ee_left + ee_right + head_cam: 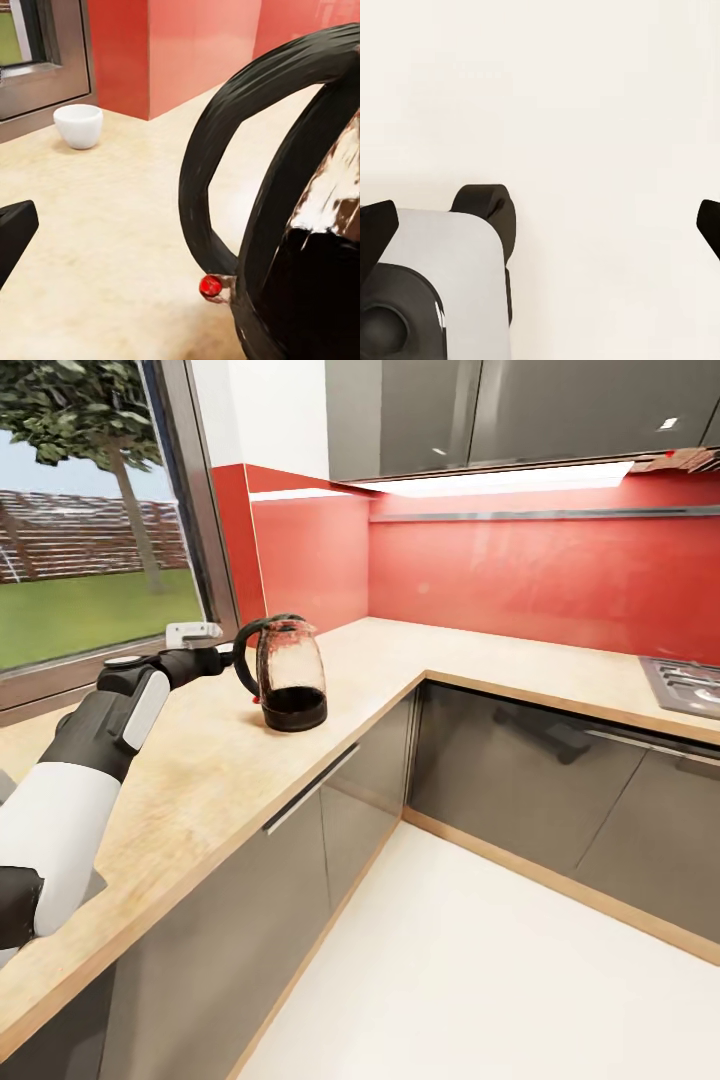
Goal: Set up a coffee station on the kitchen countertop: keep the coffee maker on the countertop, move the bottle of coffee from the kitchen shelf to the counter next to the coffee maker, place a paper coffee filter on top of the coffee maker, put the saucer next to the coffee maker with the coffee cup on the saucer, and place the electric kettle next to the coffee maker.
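**A:** Head view is giving us the left arm reaching out over the worktop (200, 780), with the left gripper (226, 657) lining up at the handle of the electric kettle (290, 672), which is standing upright near the worktop's front edge.

**B:** Is it gripping yet?

**A:** Not yet. In the left wrist view one dark fingertip (13, 236) is sitting well off to the side of the handle (217, 150), so it is looking open with nothing held.

**B:** So the trick?

**A:** I'd say centring the handle loop between the fingers before closing, then lifting straight so the kettle is not tipping. A coffee cup (78, 124) is waiting by the window.

**B:** And the right gripper (540, 225)?

**A:** Spread wide over pale floor, carrying nothing.
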Motion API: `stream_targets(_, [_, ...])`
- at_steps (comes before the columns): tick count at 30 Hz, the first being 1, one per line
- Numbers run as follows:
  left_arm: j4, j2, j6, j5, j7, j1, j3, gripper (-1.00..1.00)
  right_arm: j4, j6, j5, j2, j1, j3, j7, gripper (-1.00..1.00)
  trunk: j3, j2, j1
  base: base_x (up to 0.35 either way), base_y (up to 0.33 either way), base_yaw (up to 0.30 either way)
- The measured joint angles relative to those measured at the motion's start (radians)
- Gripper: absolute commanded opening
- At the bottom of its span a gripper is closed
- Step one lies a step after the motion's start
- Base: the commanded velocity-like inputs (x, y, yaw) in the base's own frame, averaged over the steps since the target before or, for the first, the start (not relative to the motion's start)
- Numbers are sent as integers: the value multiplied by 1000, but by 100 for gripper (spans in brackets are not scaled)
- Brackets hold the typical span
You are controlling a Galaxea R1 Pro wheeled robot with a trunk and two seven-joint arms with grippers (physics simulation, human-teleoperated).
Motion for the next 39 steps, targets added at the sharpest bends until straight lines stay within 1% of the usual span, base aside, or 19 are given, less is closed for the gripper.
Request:
stream_targets(8, [2,4,-1,-3,3,0,0,100,0,0,0,0,0,0,0,100,0,0,0,0,0,0])
stream_targets(11, [2,5,-1,-12,3,0,0,100,0,0,0,0,0,0,0,100,0,0,0,0,0,0])
stream_targets(14, [5,6,-1,-30,4,0,-1,100,0,0,0,0,0,0,0,100,0,0,0,0,0,0])
stream_targets(15, [14,5,-10,-40,4,0,-1,100,0,0,0,0,0,0,0,100,0,0,0,0,0,0])
stream_targets(20, [45,4,-46,-55,4,0,-3,100,0,0,0,0,0,0,0,100,0,0,0,0,0,0])
stream_targets(30, [75,4,-66,-59,4,0,-4,100,0,0,0,0,0,0,0,100,0,0,0,0,0,0])
stream_targets(36, [88,4,-118,-61,5,0,-4,100,0,0,0,0,0,0,0,100,0,0,0,0,0,0])
stream_targets(39, [96,4,-126,-61,5,0,-4,100,0,0,0,0,0,0,0,100,0,0,0,0,0,0])
